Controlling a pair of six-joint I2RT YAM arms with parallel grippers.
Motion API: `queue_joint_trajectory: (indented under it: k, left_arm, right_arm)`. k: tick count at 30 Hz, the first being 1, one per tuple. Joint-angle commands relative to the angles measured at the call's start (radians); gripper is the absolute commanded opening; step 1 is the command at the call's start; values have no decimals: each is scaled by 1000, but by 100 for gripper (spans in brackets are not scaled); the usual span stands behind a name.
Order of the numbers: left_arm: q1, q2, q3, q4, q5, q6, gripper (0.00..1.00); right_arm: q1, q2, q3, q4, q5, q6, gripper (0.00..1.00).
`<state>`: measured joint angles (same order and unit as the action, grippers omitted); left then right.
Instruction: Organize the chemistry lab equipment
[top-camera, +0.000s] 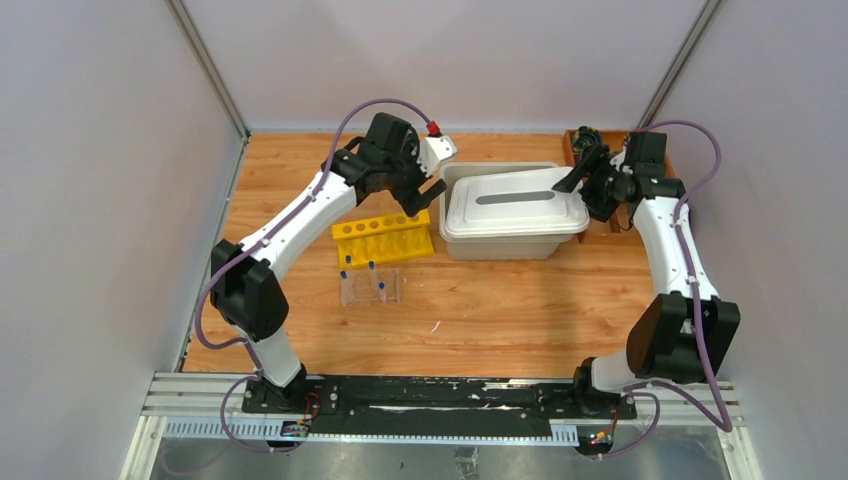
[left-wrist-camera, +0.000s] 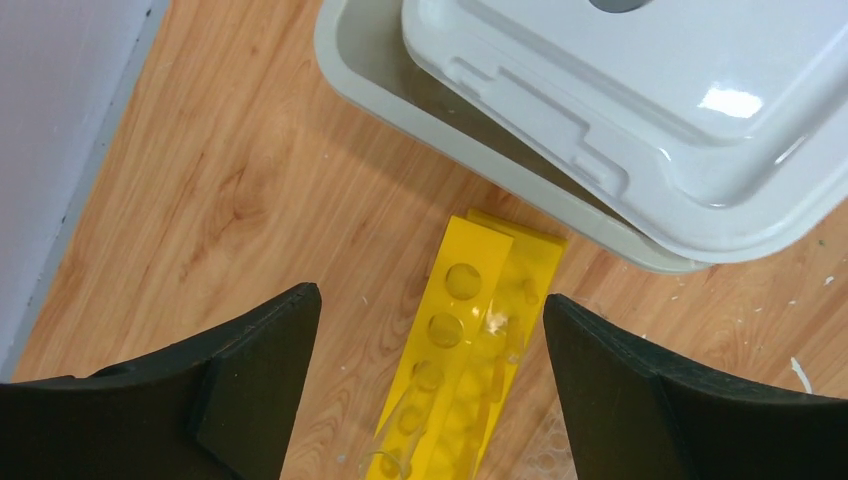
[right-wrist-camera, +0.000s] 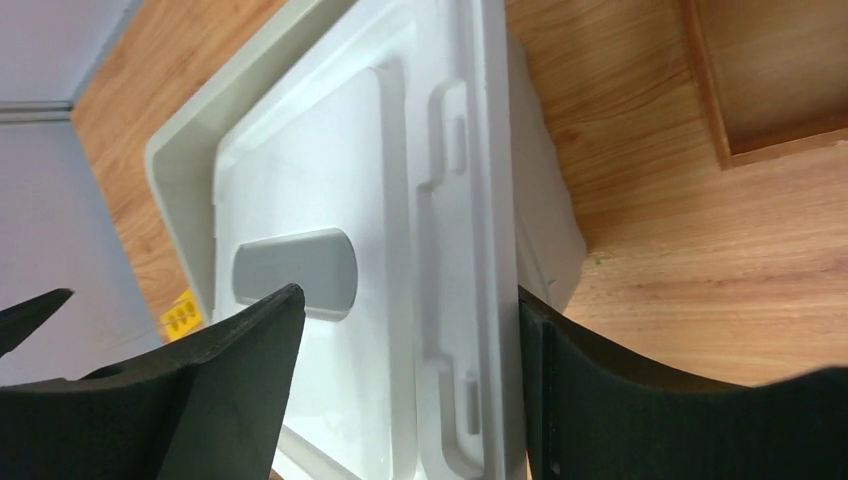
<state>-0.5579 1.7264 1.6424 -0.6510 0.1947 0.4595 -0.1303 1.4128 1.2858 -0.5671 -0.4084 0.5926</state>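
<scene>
left arm: rises from its base at the near-left, elbow out toward the left wall, forearm angled up and right across the table (top-camera: 480, 320); wrist bent down
left gripper (top-camera: 428, 195): hangs above the far end of the yellow rack, just left of the bin
left fingers (left-wrist-camera: 260, 370): wide apart, nothing between them; the rack shows below the gap in the wrist view
right arm: elbow low at the near-right, forearm rising toward the far-right corner, wrist turned left toward the bin
right gripper (right-wrist-camera: 410, 300): at the right end of the lid, pointing down onto it
right fingers (right-wrist-camera: 230, 380): spread; one over the lid's top beside its grey recess, the other just past the lid's rim; no clamp visible
lid (top-camera: 515, 205): white, sits skewed on the bin, one corner of the bin uncovered
bin (top-camera: 500, 245): pale grey, centre-far of the table
yellow rack (top-camera: 385, 238): left of the bin, holes up, none filled that I can see
clear rack (top-camera: 370, 288): just nearer than the yellow rack, apart from it
blue-capped tubes (top-camera: 371, 266): standing in the clear rack, count unclear
wooden tray (right-wrist-camera: 780, 80): far-right corner, beside the bin, partly hidden by the right arm
</scene>
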Motion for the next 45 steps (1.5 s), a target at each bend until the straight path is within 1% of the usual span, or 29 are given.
queue_joint_trajectory:
  k: [1,5,8,11,15,17,19,20,23,29,40,45]
  left_arm:
    - [-6,-14,14,24,34,-31,89]
    - [-7,-16,11,24,50,-47,90]
    - [-6,-14,16,24,57,-58,90]
    - [-5,-7,28,24,69,-73,90]
    - [-7,9,50,24,88,-114,91]
    - [-6,13,55,22,111,-133,93]
    - [-8,19,64,22,137,-166,99]
    - [-8,22,69,23,148,-183,100]
    - [-9,41,87,23,168,-221,100]
    - [-13,59,75,14,136,-203,99]
    - [-14,93,81,7,87,-191,96]
    - [-14,115,100,7,89,-201,95]
  right_arm:
    - [31,33,49,-79,116,-83,77]
    - [39,60,48,-91,172,-116,77]
    - [39,48,33,-121,207,-133,77]
    - [38,22,3,-103,215,-141,78]
    - [44,35,15,-103,205,-155,78]
    - [54,44,22,-107,216,-162,79]
    - [57,51,23,-108,212,-157,78]
    - [59,53,20,-105,206,-151,78]
    - [73,61,18,-93,194,-139,74]
    - [123,83,64,-94,235,-148,73]
    - [126,144,138,-97,248,-157,72]
    - [127,179,173,-99,248,-162,71]
